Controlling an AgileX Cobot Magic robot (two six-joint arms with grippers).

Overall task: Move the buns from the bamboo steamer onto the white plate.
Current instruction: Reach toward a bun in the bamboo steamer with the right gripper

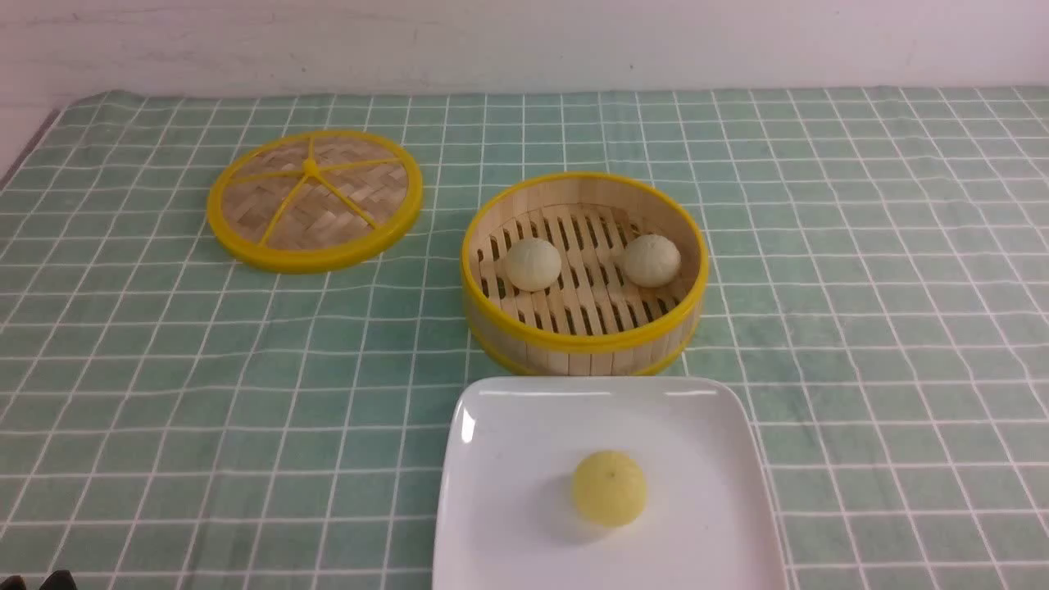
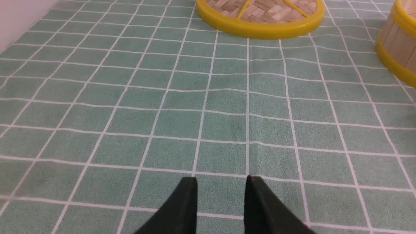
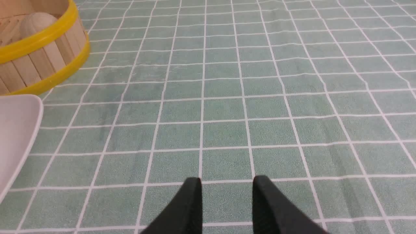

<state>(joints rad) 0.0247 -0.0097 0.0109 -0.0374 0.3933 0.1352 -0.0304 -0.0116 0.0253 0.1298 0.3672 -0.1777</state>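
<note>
Two cream buns, one on the left (image 1: 533,264) and one on the right (image 1: 651,260), sit inside the bamboo steamer (image 1: 583,336) at the table's middle. In front of it lies the white plate (image 1: 508,459), carrying a bright yellow bun (image 1: 609,487). My left gripper (image 2: 221,182) hovers open over bare cloth, far from the steamer (image 2: 397,48). Over the cloth to the right of the plate (image 3: 16,130), my right gripper (image 3: 227,182) also stands open and empty. One bun (image 3: 35,21) peeks over the steamer rim (image 3: 39,40) in the right wrist view.
The flat woven lid (image 1: 315,199) with yellow spokes lies on the cloth at the back left, also seen as the lid (image 2: 260,16) in the left wrist view. A green checked tablecloth (image 1: 885,270) covers the table up to the white wall.
</note>
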